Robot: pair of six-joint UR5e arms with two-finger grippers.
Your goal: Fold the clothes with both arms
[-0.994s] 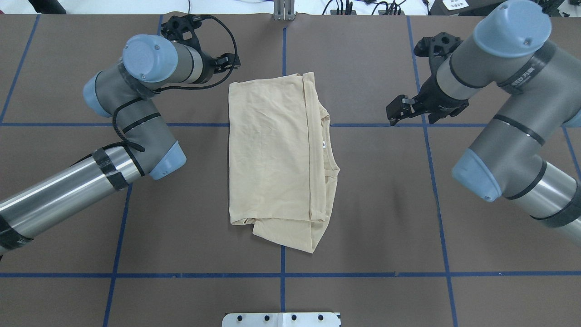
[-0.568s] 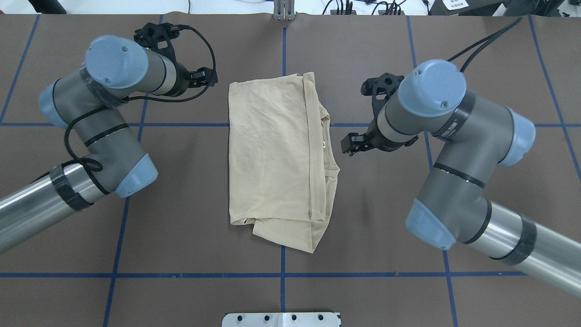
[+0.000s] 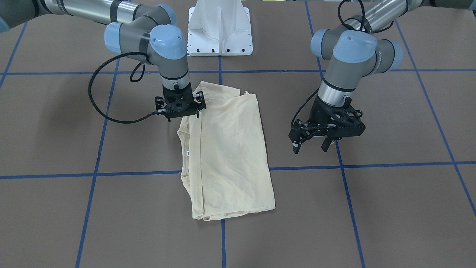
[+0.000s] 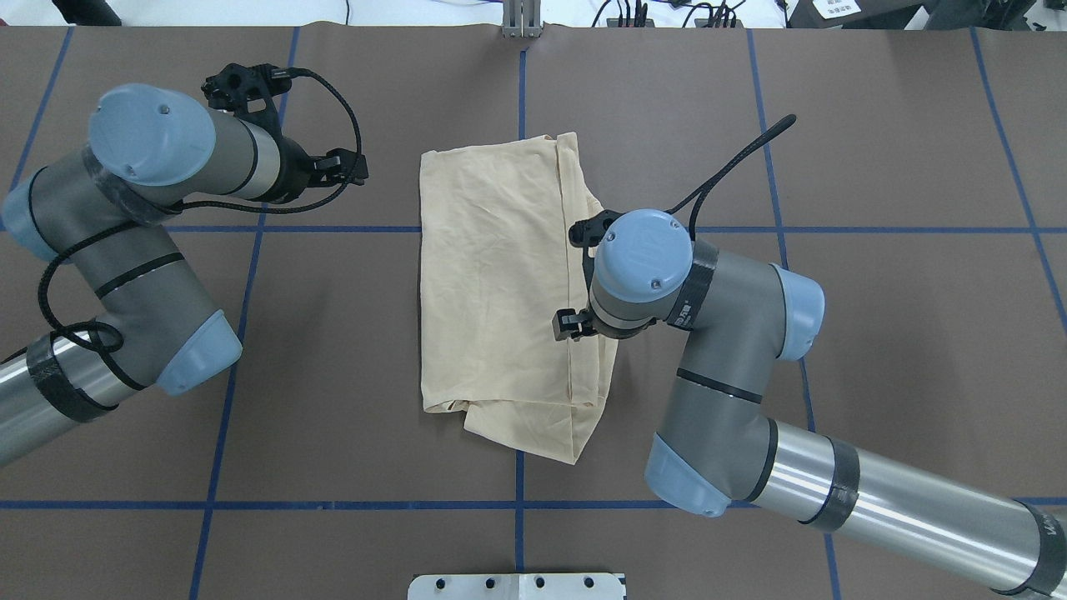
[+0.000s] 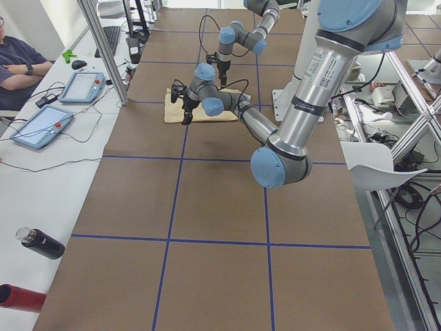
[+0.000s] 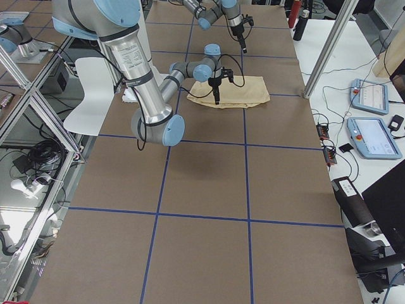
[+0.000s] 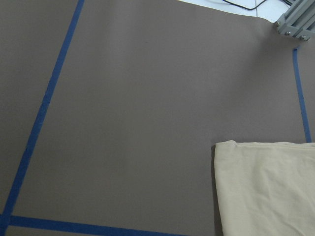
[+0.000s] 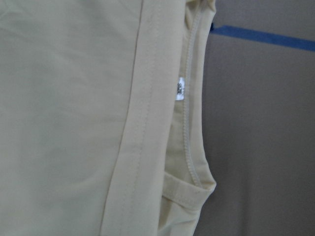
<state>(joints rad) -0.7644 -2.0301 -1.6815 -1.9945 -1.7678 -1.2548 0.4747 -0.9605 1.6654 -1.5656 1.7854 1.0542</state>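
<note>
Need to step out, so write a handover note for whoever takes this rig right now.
Left tool: open, empty, over bare table beside the shirt.
Right tool: looks open, holding nothing, above the shirt's collar edge by the neck label; contact unclear.
Shirt: flat mid-table, folded into a long panel.
Done: lengthwise folds.
Left: probably a crosswise fold; a lower layer pokes out at the end nearest the robot, so tidy that.

In the overhead view we see bare desk [image 4: 333,333] at the shirt's [image 4: 492,275] 9 and 12 o'clock; the right arm [image 4: 725,400] blocks 3 to 4 o'clock.
</note>
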